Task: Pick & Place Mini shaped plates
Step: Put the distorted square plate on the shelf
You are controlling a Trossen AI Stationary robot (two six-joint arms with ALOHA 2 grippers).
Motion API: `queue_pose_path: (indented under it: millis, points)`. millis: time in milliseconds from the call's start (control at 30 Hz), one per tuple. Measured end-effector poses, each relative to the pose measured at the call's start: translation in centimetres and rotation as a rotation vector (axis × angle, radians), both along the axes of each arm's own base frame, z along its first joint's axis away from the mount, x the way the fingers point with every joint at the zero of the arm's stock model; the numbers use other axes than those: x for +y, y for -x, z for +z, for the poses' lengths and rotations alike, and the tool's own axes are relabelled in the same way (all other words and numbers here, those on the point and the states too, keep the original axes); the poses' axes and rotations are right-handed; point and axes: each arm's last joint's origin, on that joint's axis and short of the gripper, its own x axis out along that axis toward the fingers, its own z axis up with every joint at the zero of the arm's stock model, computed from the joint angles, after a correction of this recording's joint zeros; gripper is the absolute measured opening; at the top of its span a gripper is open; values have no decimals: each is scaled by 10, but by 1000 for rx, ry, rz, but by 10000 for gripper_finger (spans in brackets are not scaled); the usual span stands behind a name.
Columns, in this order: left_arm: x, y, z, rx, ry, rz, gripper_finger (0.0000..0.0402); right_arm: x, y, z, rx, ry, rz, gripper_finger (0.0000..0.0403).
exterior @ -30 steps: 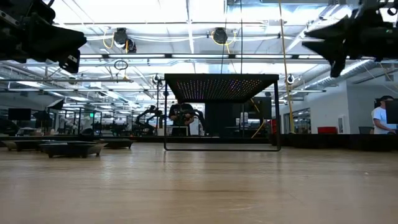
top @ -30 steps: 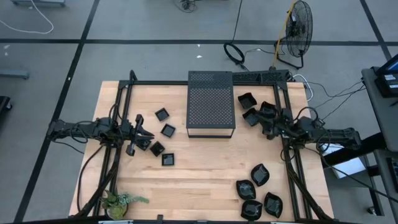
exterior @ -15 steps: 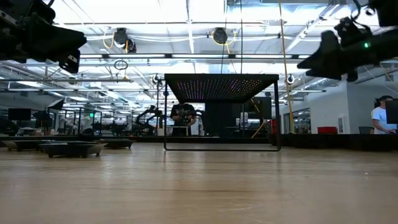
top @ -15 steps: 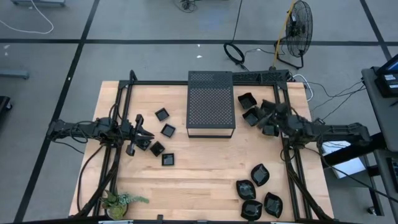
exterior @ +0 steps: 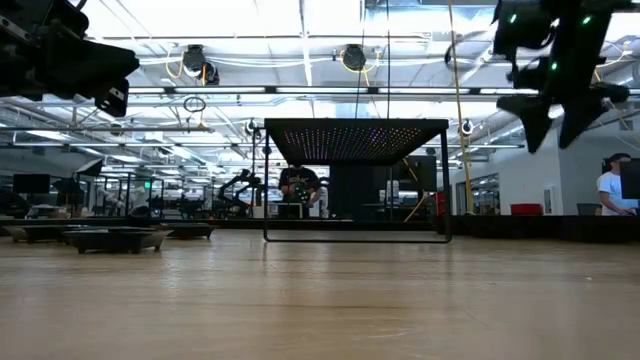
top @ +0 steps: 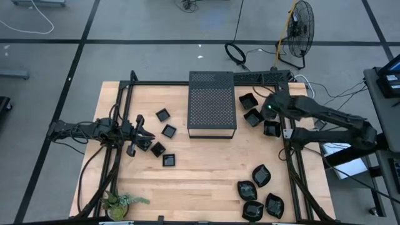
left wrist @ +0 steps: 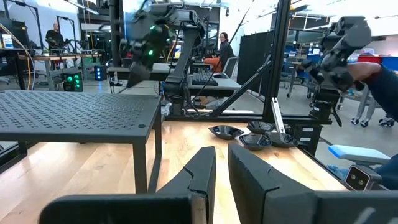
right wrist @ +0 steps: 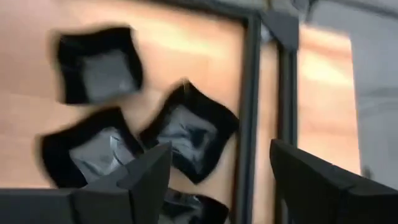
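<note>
The mini shaped plates lie in three loose groups. Square ones (top: 169, 130) sit left of the box, angular ones (top: 252, 116) right of it, and leaf-shaped ones (top: 261, 175) near the right front corner. My right gripper (top: 269, 109) hangs open above the angular group, fingers pointing down and well above the table (exterior: 560, 135). Its wrist view looks down on several angular plates (right wrist: 189, 134) between the spread fingers. My left gripper (top: 142, 134) waits shut beside the square plates, holding nothing (left wrist: 222, 171).
A large black perforated box (top: 212, 104) stands on legs at the table's far middle. A small green plant (top: 119, 202) sits at the near left corner. Black frame rails (top: 289, 156) run along both sides. Bare wood lies in the middle front.
My right gripper has moved a little toward the far edge, over the angular plates, and tipped from nearly level to pointing down. The plates have not moved.
</note>
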Motion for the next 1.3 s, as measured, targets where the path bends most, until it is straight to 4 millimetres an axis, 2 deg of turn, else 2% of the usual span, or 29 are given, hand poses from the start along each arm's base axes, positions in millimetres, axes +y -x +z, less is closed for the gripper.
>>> queue_pose_path:
  millis: [167, 600, 967, 1300]
  points:
    - [0, 0, 0, 1, 0, 0, 47, -11, -4, -22, 6, -122, -8, 254]
    - [0, 0, 0, 0, 0, 0, 47, -20, 7, -75, 9, -111, -61, 253]
    - [0, 0, 0, 1, 0, 0, 47, -27, 19, -100, -34, -83, -148, 253]
    - [0, 0, 0, 1, 0, -1, 47, -34, 17, -105, -95, -18, -129, 253]
